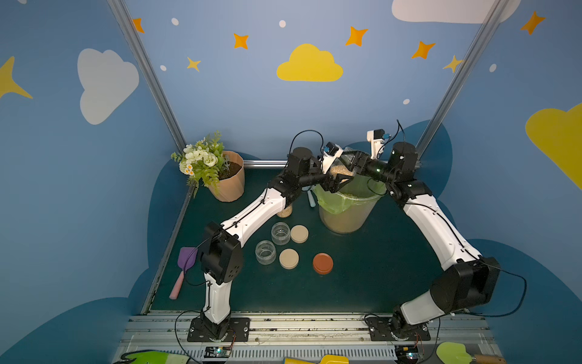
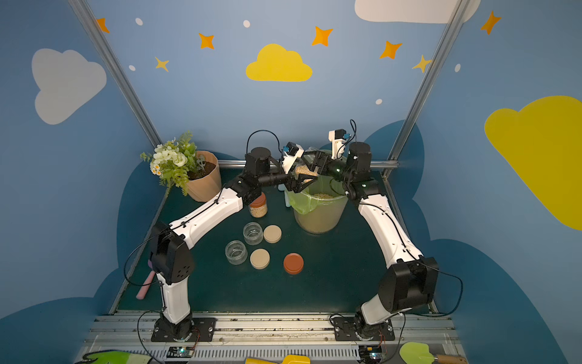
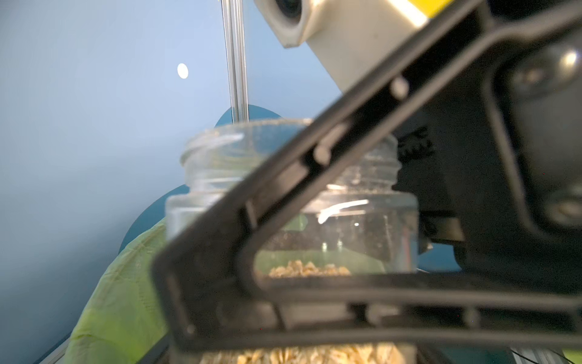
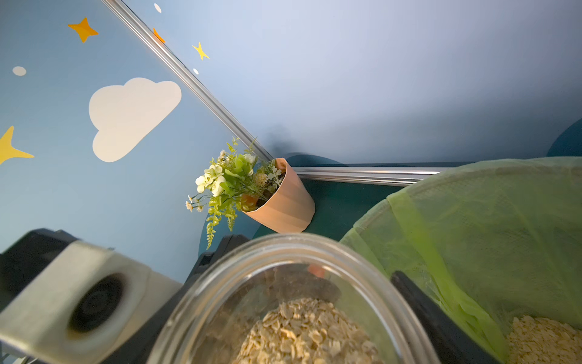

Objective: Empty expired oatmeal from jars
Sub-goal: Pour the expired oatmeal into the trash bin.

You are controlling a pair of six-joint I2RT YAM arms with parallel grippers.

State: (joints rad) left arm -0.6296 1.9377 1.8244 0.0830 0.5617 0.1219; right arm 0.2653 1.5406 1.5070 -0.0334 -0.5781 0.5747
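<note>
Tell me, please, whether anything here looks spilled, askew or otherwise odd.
I see no spill or damage. The only oddity: the left gripper and the right gripper both clasp one open jar, part full of oatmeal, above the lined bin.

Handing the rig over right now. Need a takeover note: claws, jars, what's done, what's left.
Left claw: shut on the open jar, held above the bin.
Right claw: closed around the same jar, near its mouth.
Held jar: oatmeal inside, not yet poured.
Done: two empty jars stand on the table beside the beige lids. The rust-red lid is off and lies nearby. Some oatmeal is already in the bin.
Left: tip the held jar into the bin, then open and empty the lidded jar by the left forearm.
</note>
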